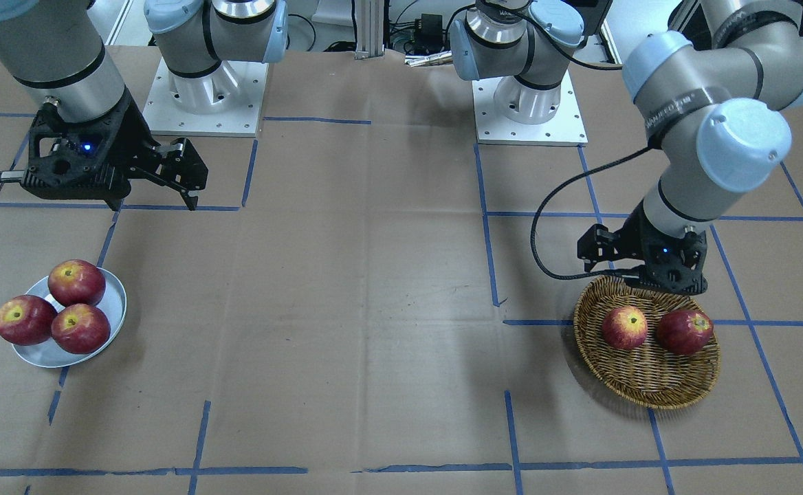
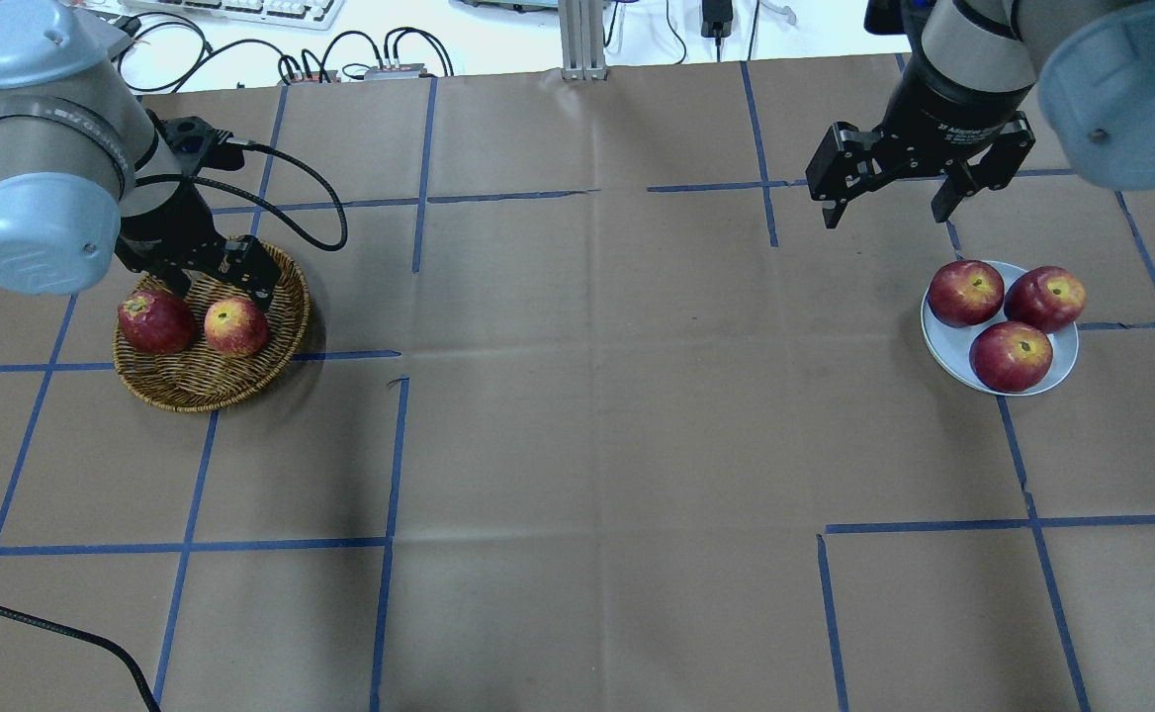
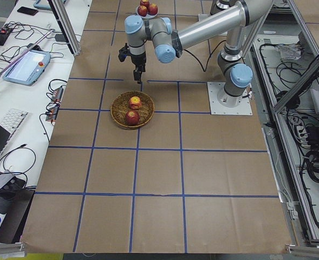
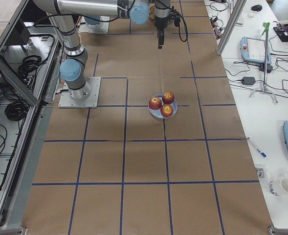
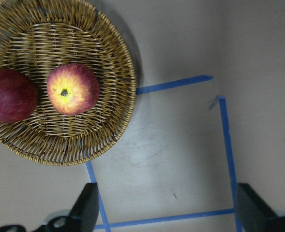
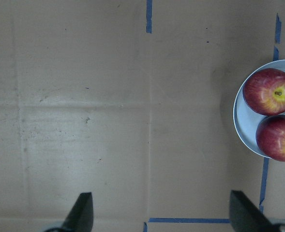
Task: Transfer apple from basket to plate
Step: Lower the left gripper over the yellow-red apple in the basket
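Apple point(image 2: 236, 326), the pale red one with the big yellow patch, sits in the basket point(image 2: 204, 392), right beside a darker apple point(image 2: 155, 321). Nothing is holding it, so the real job has not started yet. The left claw point(image 5: 167, 212) is wide open and empty. It hangs by the basket's edge, a bit off to the side of the apple, not right over it. The right claw point(image 2: 884, 216) is open and empty too, up near the plate point(image 2: 945, 346). The plate is far across the table point(image 2: 587, 396) and has three red apples point(image 2: 1011, 356) on it, so I think room there is tight. What is left, I think, is nearly all of it: the left claw must line up over the apple, go down, grab it, lift it, and get it across to the plate.
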